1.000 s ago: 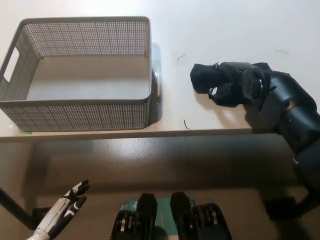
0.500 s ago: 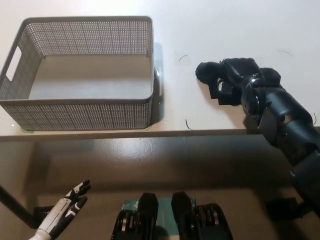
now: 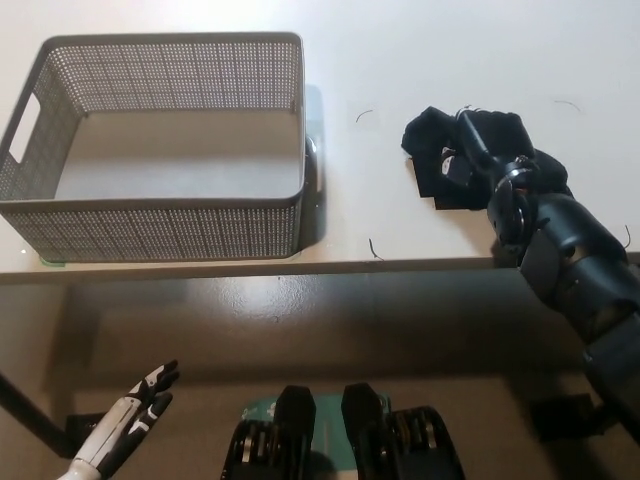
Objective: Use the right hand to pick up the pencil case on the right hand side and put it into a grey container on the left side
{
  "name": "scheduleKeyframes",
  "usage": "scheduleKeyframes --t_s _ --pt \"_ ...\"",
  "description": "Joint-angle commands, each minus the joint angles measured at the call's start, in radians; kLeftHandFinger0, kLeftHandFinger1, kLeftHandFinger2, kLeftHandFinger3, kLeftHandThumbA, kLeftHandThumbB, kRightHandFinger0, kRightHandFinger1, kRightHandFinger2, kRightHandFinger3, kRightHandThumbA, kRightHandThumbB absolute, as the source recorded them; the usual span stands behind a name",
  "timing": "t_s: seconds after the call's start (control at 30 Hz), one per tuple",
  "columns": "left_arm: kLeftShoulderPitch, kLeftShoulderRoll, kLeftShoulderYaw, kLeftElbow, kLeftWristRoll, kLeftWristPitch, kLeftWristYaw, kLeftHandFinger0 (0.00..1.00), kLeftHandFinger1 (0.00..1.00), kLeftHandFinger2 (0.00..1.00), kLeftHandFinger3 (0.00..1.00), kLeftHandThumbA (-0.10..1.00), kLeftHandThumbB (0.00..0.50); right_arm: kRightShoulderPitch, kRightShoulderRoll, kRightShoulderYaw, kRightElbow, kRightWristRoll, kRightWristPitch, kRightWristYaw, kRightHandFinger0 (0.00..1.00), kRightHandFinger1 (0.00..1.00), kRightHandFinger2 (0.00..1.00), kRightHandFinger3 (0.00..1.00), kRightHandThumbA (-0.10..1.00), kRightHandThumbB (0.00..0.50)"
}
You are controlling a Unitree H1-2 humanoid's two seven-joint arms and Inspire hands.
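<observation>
The black pencil case (image 3: 424,134) lies on the pale table (image 3: 450,50), right of centre and near the front edge. My black right hand (image 3: 487,150) covers its right part with fingers curled around it, so only its left end shows. Black on black hides the exact grip. The grey mesh container (image 3: 160,230) stands at the left of the table with nothing inside. My white left hand (image 3: 135,408) rests low at the lower left, below the table, with its fingers apart.
The table's front edge (image 3: 300,266) runs across the picture just below the container and the hand. A bare strip of table separates the container's right wall from the pencil case. A few thin dark marks (image 3: 374,250) lie on the surface.
My right hand has turned and moved a little right and toward the far side, and the pencil case's visible end has shifted with it. The left hand and the container have not moved.
</observation>
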Motion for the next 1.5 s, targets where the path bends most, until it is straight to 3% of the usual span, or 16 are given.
scheduleKeyframes --t_s 0.0,0.1,0.2,0.5,0.63,0.73,0.8,0.87,0.9,0.97,1.07,1.13,1.17,1.23,1.4,1.47 --pt "-0.009 0.023 0.007 -0.001 -0.004 -0.045 -0.011 1.00 1.00 1.00 1.00 1.00 0.360 -0.040 -0.013 -0.036 -0.022 0.042 -0.082 -0.088 0.00 0.34 0.79 0.78 -0.10 0.180" --pt "-0.011 0.028 0.004 0.003 0.010 -0.044 -0.007 1.00 1.00 1.00 1.00 1.00 0.367 -0.062 -0.018 -0.048 -0.042 0.038 -0.119 -0.126 0.00 0.33 0.79 0.79 -0.10 0.176" --pt "-0.004 0.028 0.006 -0.005 0.013 -0.037 -0.004 1.00 1.00 1.00 1.00 1.00 0.349 -0.095 -0.015 -0.066 -0.077 0.046 -0.142 -0.143 0.00 0.37 0.81 0.93 -0.10 0.155" --pt "0.013 0.024 0.009 -0.013 0.018 -0.028 0.001 1.00 1.00 1.00 1.00 1.00 0.347 -0.154 0.031 -0.095 -0.218 0.043 -0.206 -0.168 0.00 0.37 0.75 0.84 -0.10 0.182" --pt "0.017 0.023 0.010 -0.010 0.004 -0.031 -0.009 1.00 1.00 1.00 1.00 1.00 0.343 -0.171 0.073 -0.097 -0.344 0.035 -0.142 -0.130 0.00 0.34 0.76 0.83 -0.10 0.137" --pt "0.014 0.024 0.007 -0.010 0.011 -0.028 -0.008 1.00 1.00 1.00 1.00 1.00 0.357 -0.182 0.106 -0.098 -0.434 0.029 -0.127 -0.115 0.00 0.32 0.74 0.83 -0.10 0.170" --pt "0.014 0.024 0.008 -0.011 0.004 -0.027 -0.012 1.00 1.00 1.00 1.00 1.00 0.347 -0.188 0.132 -0.103 -0.493 0.034 -0.094 -0.080 0.08 0.45 0.82 0.93 -0.10 0.150" --pt "0.014 0.025 0.008 -0.008 0.005 -0.029 -0.011 1.00 1.00 1.00 1.00 1.00 0.342 -0.207 0.161 -0.104 -0.508 0.038 -0.094 -0.066 0.00 0.32 0.72 0.65 -0.10 0.194" --pt "0.012 0.025 0.006 -0.007 0.017 -0.023 -0.007 1.00 1.00 1.00 1.00 1.00 0.348 -0.222 0.179 -0.101 -0.509 0.033 -0.083 -0.064 0.00 0.26 0.67 0.60 -0.10 0.200" --pt "0.008 0.025 0.003 -0.004 0.026 -0.028 -0.002 1.00 1.00 1.00 1.00 1.00 0.336 -0.241 0.202 -0.098 -0.489 0.024 -0.083 -0.087 0.00 0.17 0.61 0.56 -0.10 0.179" --pt "0.010 0.022 0.006 -0.007 0.007 -0.020 -0.014 1.00 1.00 1.00 1.00 1.00 0.343 -0.260 0.243 -0.095 -0.469 0.025 -0.102 -0.100 0.00 0.23 0.72 0.69 -0.10 0.164" --pt "0.013 0.023 0.010 -0.019 0.002 -0.012 -0.016 1.00 1.00 1.00 1.00 1.00 0.342 -0.269 0.265 -0.091 -0.454 0.023 -0.110 -0.105 0.00 0.25 0.69 0.70 -0.10 0.175" --pt "0.014 0.026 0.010 -0.021 0.007 -0.014 -0.015 1.00 1.00 1.00 1.00 1.00 0.339 -0.271 0.282 -0.085 -0.439 0.022 -0.128 -0.110 0.00 0.19 0.62 0.56 -0.10 0.184" --pt "0.012 0.025 0.008 -0.020 0.013 -0.014 -0.014 1.00 1.00 1.00 1.00 1.00 0.343 -0.274 0.302 -0.084 -0.420 0.023 -0.137 -0.115 0.00 0.15 0.59 0.47 -0.10 0.182" --pt "0.005 0.020 0.006 -0.024 0.019 -0.003 -0.014 1.00 1.00 1.00 1.00 1.00 0.369 -0.277 0.349 -0.073 -0.396 0.010 -0.166 -0.148 0.00 0.11 0.65 0.60 -0.10 0.179" --pt "0.008 0.017 0.010 -0.026 -0.002 -0.008 -0.023 1.00 1.00 1.00 1.00 1.00 0.356 -0.278 0.361 -0.068 -0.384 0.002 -0.165 -0.157 0.00 0.18 0.69 0.82 -0.10 0.156"
